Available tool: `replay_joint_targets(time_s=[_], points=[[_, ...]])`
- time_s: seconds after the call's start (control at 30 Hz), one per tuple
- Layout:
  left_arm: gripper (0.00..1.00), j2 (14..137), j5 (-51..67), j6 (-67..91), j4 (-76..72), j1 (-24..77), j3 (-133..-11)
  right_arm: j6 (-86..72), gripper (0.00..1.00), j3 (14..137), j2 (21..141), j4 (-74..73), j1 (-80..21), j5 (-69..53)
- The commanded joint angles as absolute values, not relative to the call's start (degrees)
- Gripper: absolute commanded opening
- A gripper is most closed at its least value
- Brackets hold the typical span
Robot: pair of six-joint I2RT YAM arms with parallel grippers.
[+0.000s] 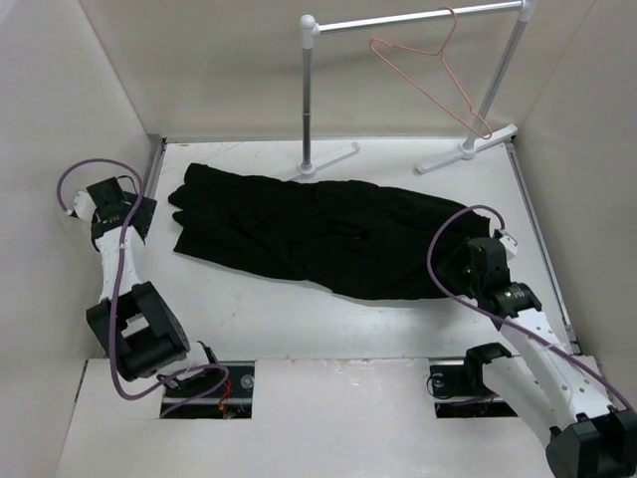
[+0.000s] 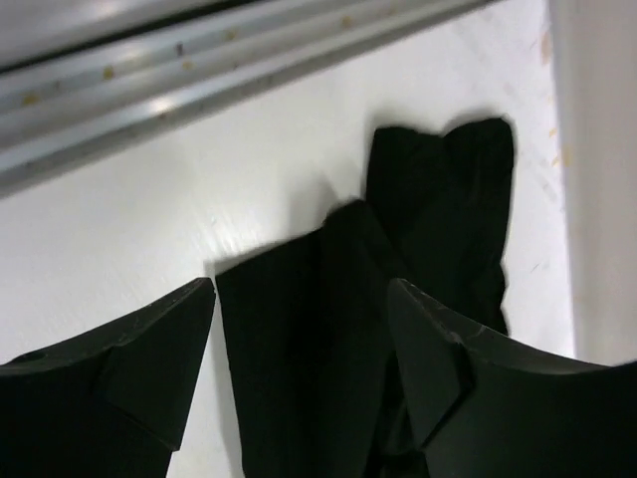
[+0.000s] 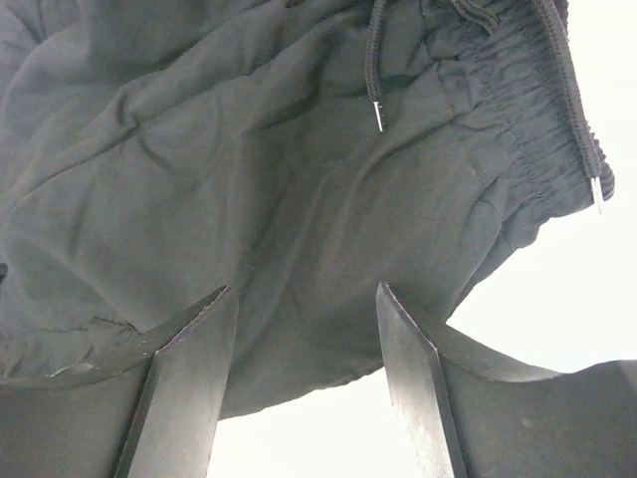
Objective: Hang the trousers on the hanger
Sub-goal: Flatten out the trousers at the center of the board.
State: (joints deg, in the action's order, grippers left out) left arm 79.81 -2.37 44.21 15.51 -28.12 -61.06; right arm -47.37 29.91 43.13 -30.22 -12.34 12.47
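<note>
Top external view shows one pair of trousers (image 1: 318,234), one hanger (image 1: 436,52).

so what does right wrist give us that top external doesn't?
Right wrist only: the drawstring with its metal tips, the gathered waistband, and the right gripper open just above the cloth.
Top external only: the hanger hooked on the garment rail, the left gripper by the leg ends, and the garment's full outline.
Both: the trousers lying on the white table.
</note>
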Motion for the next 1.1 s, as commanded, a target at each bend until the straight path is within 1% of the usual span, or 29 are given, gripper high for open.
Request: replay_joint_targets(time_s=[0.0,0.03,0.07,0.1,0.17,0.2,0.23,0.33,0.37,0.4,0.43,0.47,0.5,0.6,0.67,0.7,0.9,1.0,1.07], points=[[0.68,75.69,-4.12,43.33,16.26,-25.19,-59.86,-46.23,0.65,30.76,41.58,-29.97,-11.91,13.27],[0.64,74.19,-4.74,43.42,16.35,-24.40,-58.29,-46.32,0.64,30.59,41.22,-29.97,-11.99,13.27],[0.62,73.14,-5.09,43.42,16.17,-23.26,-56.62,-46.41,0.59,30.24,41.13,-29.80,-12.00,13.10],[0.59,72.60,-5.10,43.33,16.00,-21.07,-55.04,-46.49,0.48,30.06,41.22,-29.71,-12.08,12.92],[0.60,73.21,-5.19,42.98,15.47,-17.03,-54.23,-46.49,0.38,30.15,42.01,-29.53,-12.08,12.57],[0.62,74.17,-5.62,42.63,15.21,-14.40,-54.40,-46.49,0.34,30.32,42.45,-29.44,-12.17,12.39],[0.64,75.66,-6.76,41.67,14.77,-11.07,-55.27,-46.49,0.32,30.50,42.97,-29.36,-12.61,12.22],[0.66,80.40,-10.80,39.03,15.64,-4.73,-58.35,-46.58,0.34,30.67,43.07,-29.44,-13.22,11.95],[0.66,82.25,-12.12,38.15,16.86,-3.05,-59.40,-46.58,0.39,30.67,42.81,-29.53,-13.31,12.30],[0.66,84.09,-13.61,37.71,18.44,-1.55,-60.46,-46.58,0.46,30.67,42.37,-29.79,-13.31,12.48],[0.66,85.59,-15.62,37.36,18.98,-0.67,-61.16,-46.58,0.50,30.59,42.19,-29.79,-13.23,12.48],[0.66,87.26,-17.99,36.74,18.98,-0.14,-61.95,-46.41,0.51,30.50,42.10,-29.71,-13.05,12.22],[0.65,88.58,-19.76,36.13,18.55,0.21,-63.01,-46.32,0.52,30.41,42.19,-29.53,-13.05,11.96],[0.56,92.45,-21.96,34.55,14.86,0.39,-67.13,-46.41,0.43,30.50,43.15,-28.74,-13.31,10.81],[0.51,95.43,-23.20,34.37,14.41,0.13,-70.91,-46.67,0.39,30.32,43.59,-28.39,-13.93,9.94],[0.49,97.28,-23.64,34.28,15.02,-0.39,-72.93,-46.93,0.39,30.24,43.68,-28.39,-14.28,9.84],[0.48,106.16,-21.81,31.65,19.95,-3.12,-81.46,-47.20,0.42,29.97,43.07,-28.48,-14.72,9.93],[0.42,108.01,-20.48,30.76,21.00,-2.95,-82.44,-47.20,0.43,30.06,42.98,-28.13,-14.72,10.02],[0.42,108.37,-20.22,30.94,21.62,-2.95,-81.92,-47.20,0.43,30.41,43.42,-27.86,-14.81,9.93]])
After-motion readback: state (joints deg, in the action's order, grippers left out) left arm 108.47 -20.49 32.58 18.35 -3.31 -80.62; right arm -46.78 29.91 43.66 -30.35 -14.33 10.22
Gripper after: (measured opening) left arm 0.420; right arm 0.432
